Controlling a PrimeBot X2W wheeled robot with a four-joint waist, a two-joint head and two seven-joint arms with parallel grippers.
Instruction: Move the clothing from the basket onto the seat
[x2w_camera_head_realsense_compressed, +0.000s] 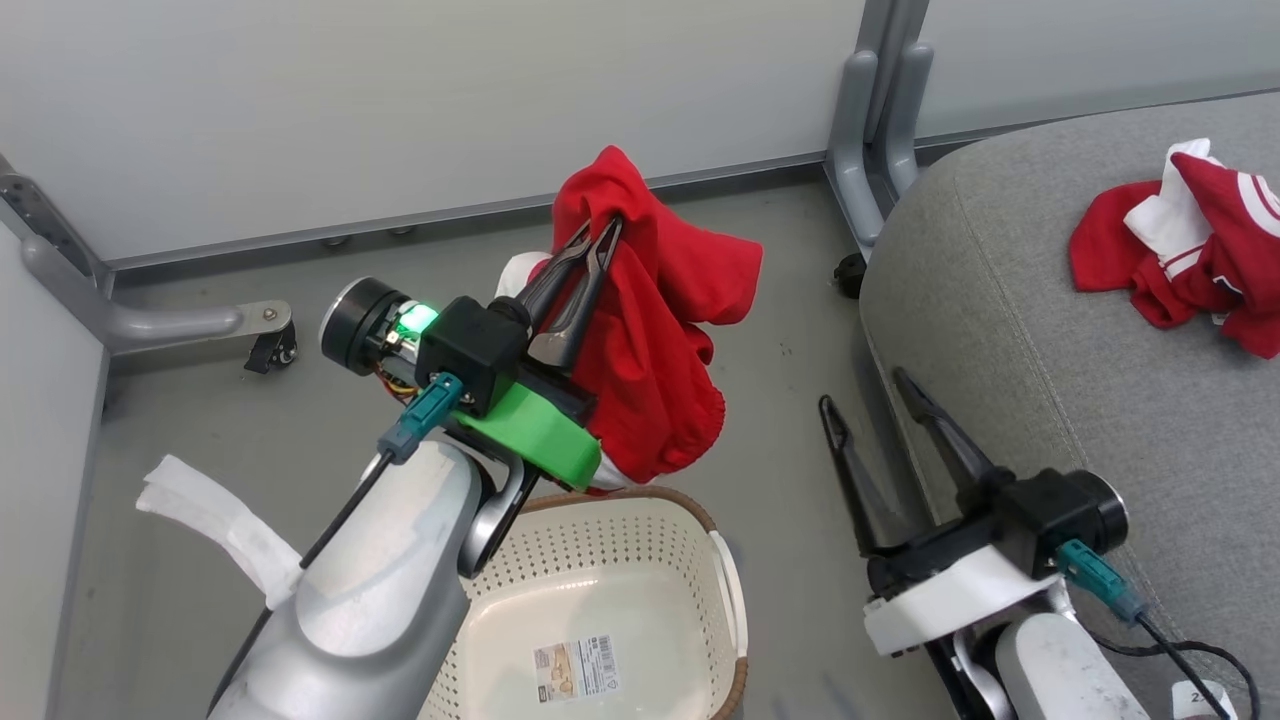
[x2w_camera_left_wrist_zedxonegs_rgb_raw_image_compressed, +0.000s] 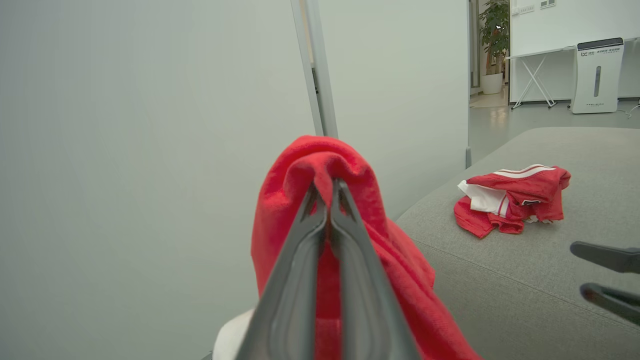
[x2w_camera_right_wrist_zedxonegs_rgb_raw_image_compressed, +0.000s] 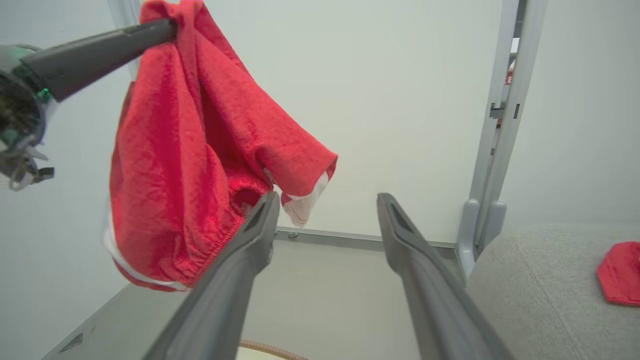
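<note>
Draped red garment (x2w_camera_head_realsense_compressed: 660, 330) hangs from the left gripper (x2w_camera_head_realsense_compressed: 600, 228) tips.

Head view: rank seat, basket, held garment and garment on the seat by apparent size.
1. seat
2. basket and held garment: alike; garment is held up nearer the camera, so unranked
3. garment on the seat

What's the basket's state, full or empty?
Empty where visible: the basket has a bare floor with a label stuck on. The left arm hides its left side.
</note>
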